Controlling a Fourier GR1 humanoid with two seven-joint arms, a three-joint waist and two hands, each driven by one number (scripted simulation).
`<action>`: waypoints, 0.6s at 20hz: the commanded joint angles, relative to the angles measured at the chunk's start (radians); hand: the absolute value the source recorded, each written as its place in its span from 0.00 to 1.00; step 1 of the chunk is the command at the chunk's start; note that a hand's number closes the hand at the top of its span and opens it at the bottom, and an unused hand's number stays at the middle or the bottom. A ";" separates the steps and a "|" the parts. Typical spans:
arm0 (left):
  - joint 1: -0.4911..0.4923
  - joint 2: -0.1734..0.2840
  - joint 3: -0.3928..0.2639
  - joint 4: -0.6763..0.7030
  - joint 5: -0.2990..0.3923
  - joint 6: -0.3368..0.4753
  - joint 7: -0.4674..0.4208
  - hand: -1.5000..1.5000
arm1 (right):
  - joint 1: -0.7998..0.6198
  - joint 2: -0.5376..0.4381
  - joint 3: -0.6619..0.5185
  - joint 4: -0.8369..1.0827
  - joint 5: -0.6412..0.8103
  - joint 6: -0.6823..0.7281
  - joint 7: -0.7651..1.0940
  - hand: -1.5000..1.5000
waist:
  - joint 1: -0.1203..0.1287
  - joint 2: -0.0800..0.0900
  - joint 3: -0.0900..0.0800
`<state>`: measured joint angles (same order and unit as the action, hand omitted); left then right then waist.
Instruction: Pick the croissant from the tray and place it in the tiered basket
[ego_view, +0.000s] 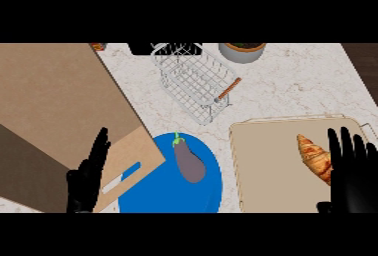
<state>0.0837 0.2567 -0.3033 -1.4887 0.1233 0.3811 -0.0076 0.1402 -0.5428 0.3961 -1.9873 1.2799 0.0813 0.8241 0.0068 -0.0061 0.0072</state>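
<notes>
A golden-brown croissant (314, 156) lies on the beige tray (269, 165) at the right of the head view. My right hand (353, 172) hovers over the tray's right part, fingers straight, just right of the croissant and partly over its lower end. The white wire tiered basket (193, 82) stands at the back centre with a wooden handle on its right side. My left hand (87, 175) rests open at the lower left, fingers up, over the cardboard box.
A purple eggplant (191, 162) lies on a blue plate (196, 197) between the box and the tray. A large cardboard box fills the left. A grey pot (242, 51) stands behind the basket.
</notes>
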 joint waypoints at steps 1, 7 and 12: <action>0.013 -0.006 0.020 0.061 0.000 -0.005 0.022 0.50 | -0.065 0.082 0.050 0.046 0.082 0.096 0.080 0.00 | -0.002 0.007 -0.008; -0.078 -0.049 0.056 0.171 -0.018 -0.019 0.013 0.50 | -0.097 0.109 -0.010 0.129 0.017 0.077 -0.017 0.00 | -0.009 0.008 -0.008; 0.046 0.038 0.077 -0.003 0.012 -0.079 0.044 0.50 | -0.091 0.178 0.056 0.133 0.102 0.188 0.085 0.00 | -0.002 0.005 -0.008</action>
<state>0.0792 0.2406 -0.2646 -1.4764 0.1092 0.3391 -0.0034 0.0455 -0.3978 0.4283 -1.8432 1.3519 0.1870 0.8588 0.0034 -0.0084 0.0095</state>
